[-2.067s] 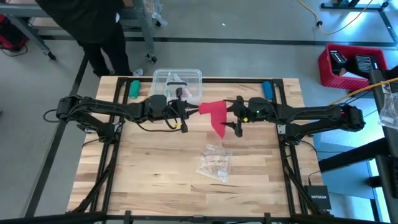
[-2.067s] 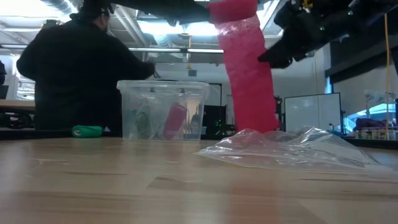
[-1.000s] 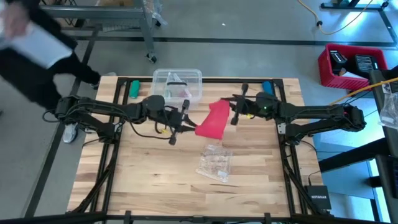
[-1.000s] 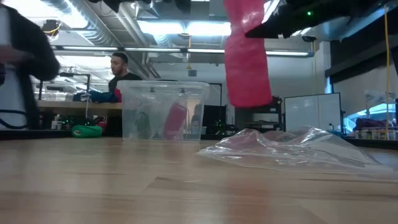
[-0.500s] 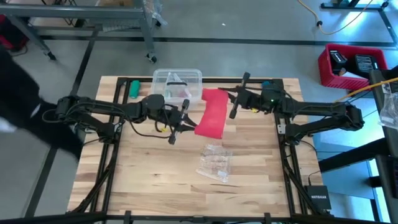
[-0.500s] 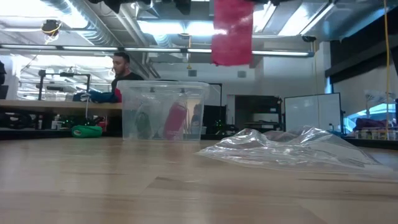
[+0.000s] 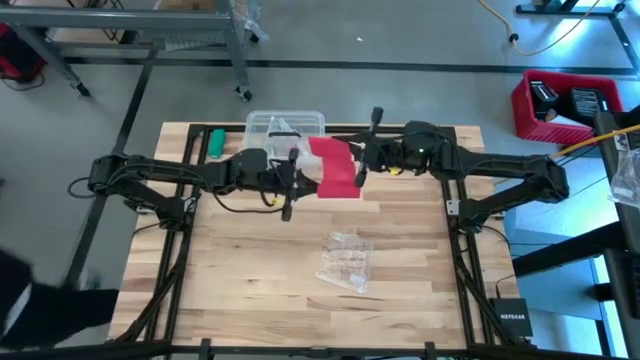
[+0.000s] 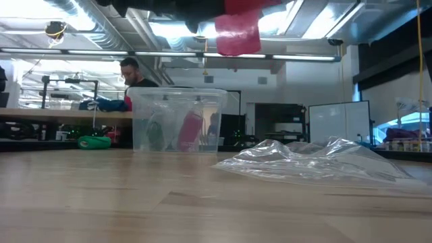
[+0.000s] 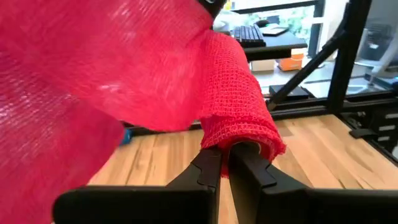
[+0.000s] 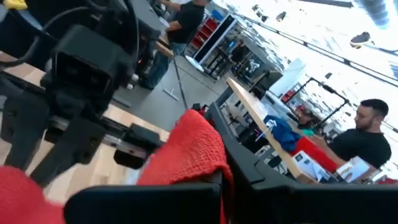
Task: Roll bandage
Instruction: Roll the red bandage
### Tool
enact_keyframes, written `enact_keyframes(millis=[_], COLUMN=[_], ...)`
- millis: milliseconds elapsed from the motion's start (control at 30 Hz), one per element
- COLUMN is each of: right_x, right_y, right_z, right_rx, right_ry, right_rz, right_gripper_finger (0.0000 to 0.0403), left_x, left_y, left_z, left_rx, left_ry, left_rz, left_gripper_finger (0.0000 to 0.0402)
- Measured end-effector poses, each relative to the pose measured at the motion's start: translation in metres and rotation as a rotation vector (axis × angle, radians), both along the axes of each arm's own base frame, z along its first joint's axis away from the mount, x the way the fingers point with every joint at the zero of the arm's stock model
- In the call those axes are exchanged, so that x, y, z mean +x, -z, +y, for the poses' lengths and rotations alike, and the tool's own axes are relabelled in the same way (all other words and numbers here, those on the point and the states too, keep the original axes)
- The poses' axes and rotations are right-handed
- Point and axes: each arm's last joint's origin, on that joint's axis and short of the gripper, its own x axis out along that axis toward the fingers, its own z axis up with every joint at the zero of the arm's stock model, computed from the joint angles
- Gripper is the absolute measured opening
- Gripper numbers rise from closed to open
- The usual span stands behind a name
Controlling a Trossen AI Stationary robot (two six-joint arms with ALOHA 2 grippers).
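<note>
The bandage point(image 7: 336, 168) is a red-pink strip of cloth held high above the table's far middle, between my two grippers. Its free end point(image 8: 237, 34) hangs well clear of the wood. My left gripper point(image 7: 300, 174) reaches in from the table's left and is shut on the bandage point(image 9: 155, 68). My right gripper point(image 7: 360, 160) comes from the table's right and is shut on the bandage point(image 10: 193, 146) too. Both point roughly level, close to each other. My left gripper pinches a bunched, wrapped-over part of the bandage point(image 9: 239, 134) between its two fingertips, coming level from the table's left. The cloth curls over the fingertips and spreads away slack, lifted clear of the table. My right gripper pinches a gathered fold of the bandage point(image 10: 202, 163) between its two fingers, coming level from the table's right. The cloth humps up over the fingers. How many layers it has, I cannot tell. The strip hangs clear of the table.
A clear plastic box point(image 7: 285, 135) stands at the far edge, right behind the grippers. A crumpled clear wrapper point(image 7: 345, 262) lies at the table's middle. A green roll point(image 7: 215, 143) and a blue one point(image 7: 430, 140) lie at the far corners. A person point(image 8: 131, 84) stands beyond the table.
My right gripper has risen and gone toward the far edge and a little left, rolling its wrist, now shut on the bandage. The strip's hanging end has lifted much higher above the table and now bunches between the two grippers. My left wrist has turned a little.
</note>
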Motion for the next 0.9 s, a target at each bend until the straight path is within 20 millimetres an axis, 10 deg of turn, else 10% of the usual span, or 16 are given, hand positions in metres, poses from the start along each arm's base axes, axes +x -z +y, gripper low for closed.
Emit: enact_keyframes(millis=[900], right_x=[0.011], right_y=[-0.067], right_z=[0.006], right_rx=[0.049], right_ry=[-0.179], right_rz=[-0.100], right_gripper_finger=[0.0000], left_x=[0.013], left_y=[0.022], left_z=[0.023], left_rx=[-0.066], left_ry=[-0.172], left_rz=[0.057], left_gripper_finger=[0.0013])
